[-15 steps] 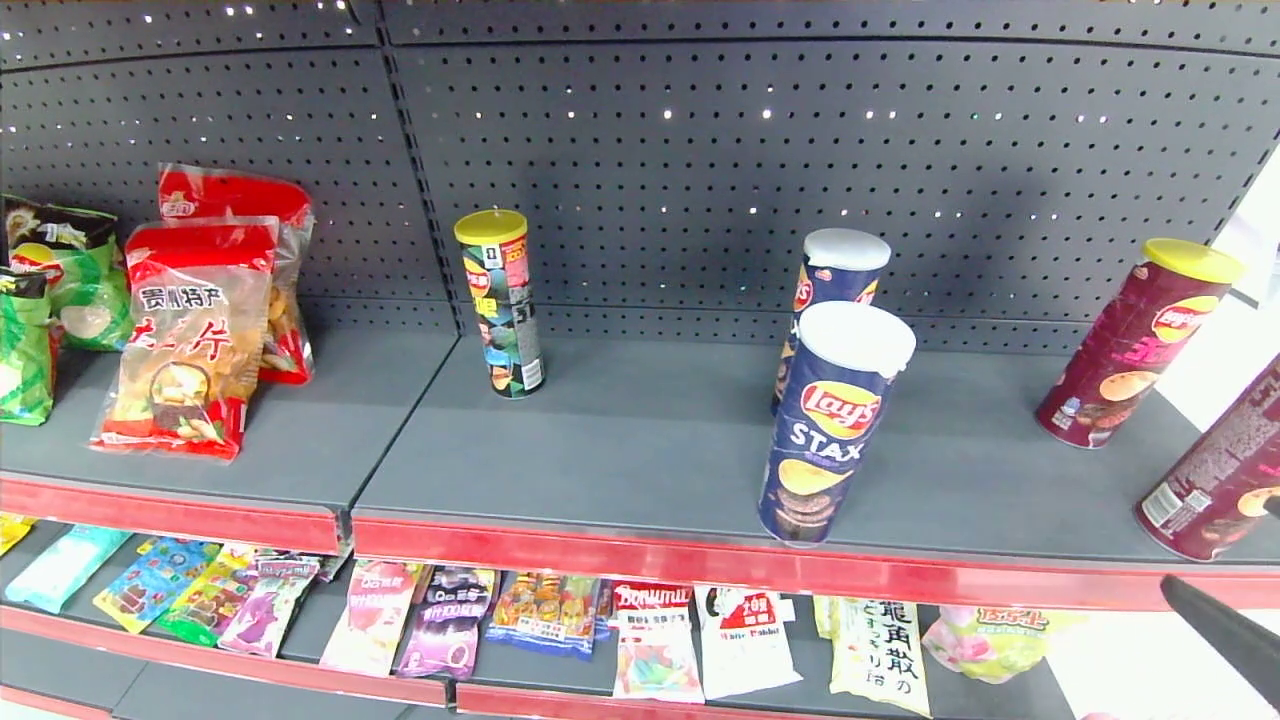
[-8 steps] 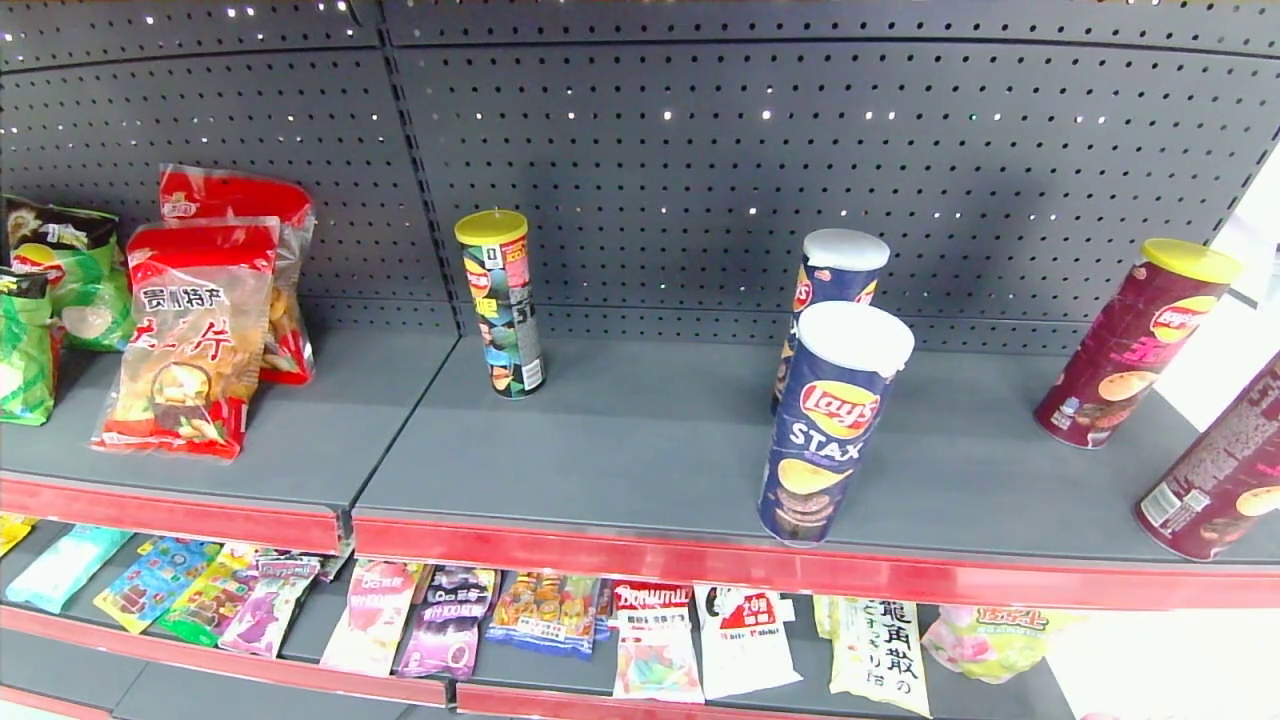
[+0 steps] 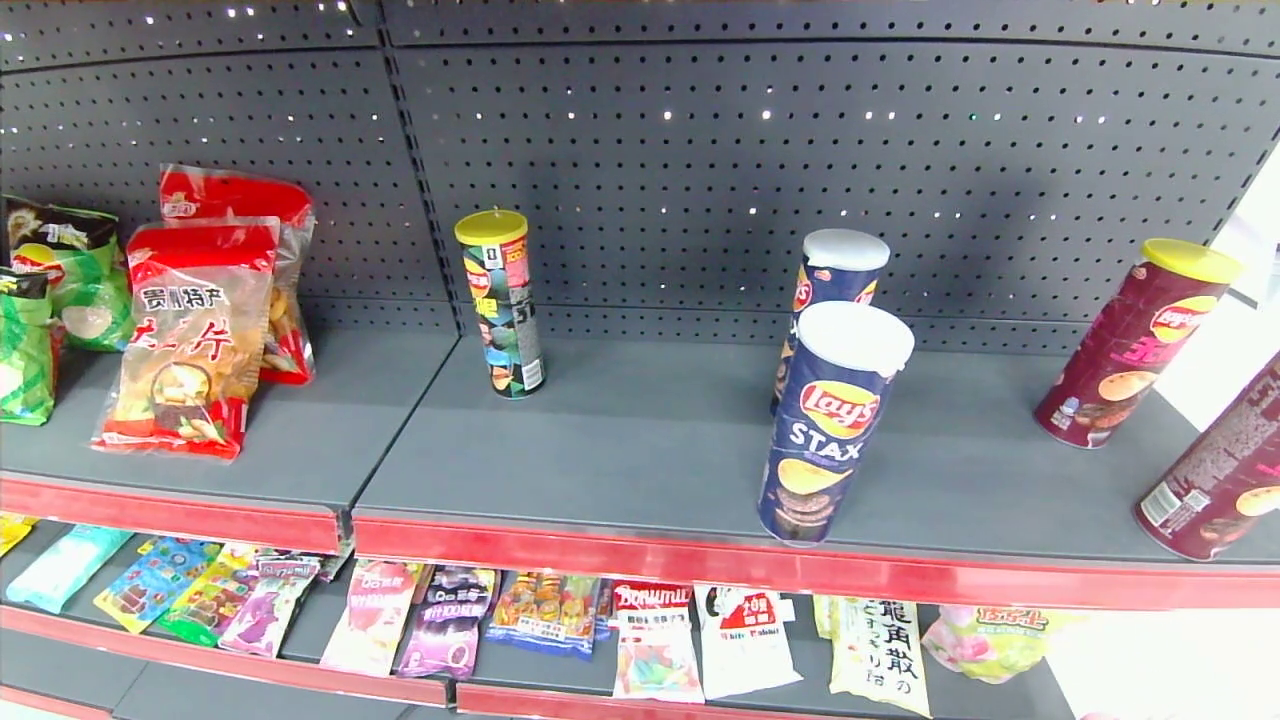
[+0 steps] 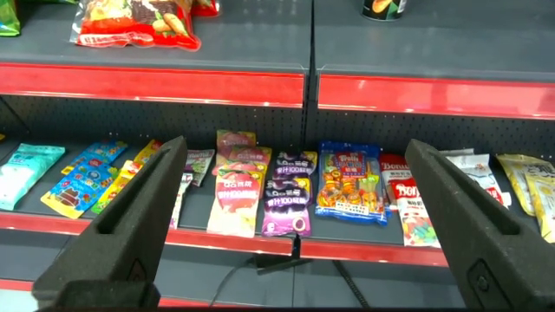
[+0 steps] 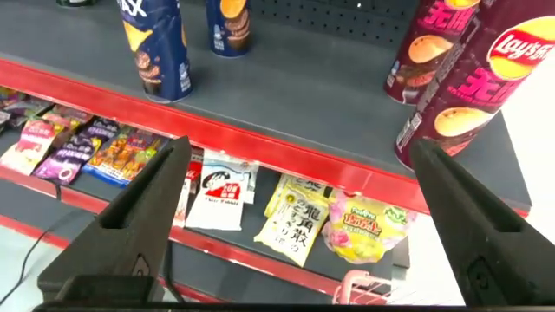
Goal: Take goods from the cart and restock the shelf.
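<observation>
The grey shelf (image 3: 640, 440) carries upright chip cans: a dark patterned one with a yellow lid (image 3: 500, 305), two blue ones (image 3: 835, 425) one behind the other, and two maroon ones (image 3: 1135, 345) at the right end. My left gripper (image 4: 297, 147) is open with nothing between its fingers, held low in front of the lower shelf's snack packets (image 4: 286, 186). My right gripper (image 5: 301, 147) is open too and holds nothing. It hangs in front of the shelf's red edge (image 5: 260, 139), between the front blue can (image 5: 156, 43) and the maroon cans (image 5: 473, 78).
Red snack bags (image 3: 190, 340) and green chip bags (image 3: 40, 300) fill the shelf's left section. Flat packets (image 3: 650, 630) lie in a row on the shelf below. A perforated back panel (image 3: 700, 170) closes the rear. Bare shelf floor lies between the cans.
A dark finger of the right gripper showed at the head view's lower right corner one second ago and has since dropped out of that view. The shelf goods have not moved.
</observation>
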`<state>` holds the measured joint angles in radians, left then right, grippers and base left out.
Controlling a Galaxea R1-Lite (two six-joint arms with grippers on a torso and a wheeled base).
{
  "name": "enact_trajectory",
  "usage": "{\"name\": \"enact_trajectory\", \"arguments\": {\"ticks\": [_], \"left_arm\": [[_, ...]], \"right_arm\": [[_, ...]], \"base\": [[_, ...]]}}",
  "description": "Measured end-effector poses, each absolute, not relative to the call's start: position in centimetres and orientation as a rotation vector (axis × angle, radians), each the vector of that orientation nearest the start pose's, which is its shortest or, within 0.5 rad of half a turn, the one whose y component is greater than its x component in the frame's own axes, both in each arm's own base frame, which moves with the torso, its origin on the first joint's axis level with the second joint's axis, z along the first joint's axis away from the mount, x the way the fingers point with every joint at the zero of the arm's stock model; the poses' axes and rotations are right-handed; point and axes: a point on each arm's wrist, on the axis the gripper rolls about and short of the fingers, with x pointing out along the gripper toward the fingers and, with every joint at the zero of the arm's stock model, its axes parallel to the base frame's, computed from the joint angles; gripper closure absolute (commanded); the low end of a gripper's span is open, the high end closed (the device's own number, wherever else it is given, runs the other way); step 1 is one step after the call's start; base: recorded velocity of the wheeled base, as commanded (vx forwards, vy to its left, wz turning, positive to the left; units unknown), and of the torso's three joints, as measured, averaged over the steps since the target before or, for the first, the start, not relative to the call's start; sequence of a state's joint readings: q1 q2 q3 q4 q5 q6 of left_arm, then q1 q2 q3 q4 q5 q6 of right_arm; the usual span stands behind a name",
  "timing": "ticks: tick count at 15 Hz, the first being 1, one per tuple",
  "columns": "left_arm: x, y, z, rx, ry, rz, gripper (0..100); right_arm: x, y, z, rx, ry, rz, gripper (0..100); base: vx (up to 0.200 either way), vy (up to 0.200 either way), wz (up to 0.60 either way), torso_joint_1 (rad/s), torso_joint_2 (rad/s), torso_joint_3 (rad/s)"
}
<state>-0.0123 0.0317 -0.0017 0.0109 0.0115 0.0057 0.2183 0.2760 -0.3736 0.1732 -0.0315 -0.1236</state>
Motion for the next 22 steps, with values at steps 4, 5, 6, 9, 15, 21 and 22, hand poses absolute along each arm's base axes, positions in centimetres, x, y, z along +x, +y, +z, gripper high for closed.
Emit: {"name": "enact_trajectory", "arguments": {"ticks": [4, 5, 6, 9, 15, 21, 22], "left_arm": [[-2.04, 0.05, 7.56, 0.007, 0.042, -0.001, 0], [-2.05, 0.05, 7.55, 0.006, 0.042, -0.001, 0], [-2.06, 0.05, 7.55, 0.006, 0.04, -0.001, 0], [-2.08, 0.05, 7.55, 0.006, 0.035, -0.001, 0], [-2.12, 0.05, 7.52, 0.006, 0.031, 0.0, 0], [-2.13, 0.05, 7.55, 0.006, 0.029, 0.001, 0], [-2.13, 0.05, 7.55, 0.006, 0.029, 0.001, 0]], "right_arm": [[-1.97, -0.59, 16.71, -0.134, 0.061, 0.157, 0], [-1.97, -0.59, 16.73, -0.135, 0.061, 0.157, 0], [-1.97, -0.59, 16.74, -0.141, 0.06, 0.158, 0], [-1.98, -0.59, 16.75, -0.148, 0.058, 0.161, 0], [-2.15, -0.63, 16.57, -0.161, 0.05, 0.158, 0], [-2.17, -0.64, 16.43, -0.187, 0.05, 0.16, 0], [-2.16, -0.64, 16.4, -0.192, 0.05, 0.16, 0]], "base": [[0.0, 0.0, 0.0, -0.055, 0.15, 0.079], [0.0, 0.0, 0.0, -0.129, 0.33, 0.178], [0.0, 0.0, 0.0, -0.139, 0.35, 0.203], [0.0, 0.0, 0.0, -0.029, 0.08, 0.045], [0.0, 0.0, 0.0, 0.0, 0.0, 0.0], [0.0, 0.0, -0.1, 0.001, 0.0, 0.0], [0.0, 0.0, -0.6, 0.002, 0.0, -0.002]]}}
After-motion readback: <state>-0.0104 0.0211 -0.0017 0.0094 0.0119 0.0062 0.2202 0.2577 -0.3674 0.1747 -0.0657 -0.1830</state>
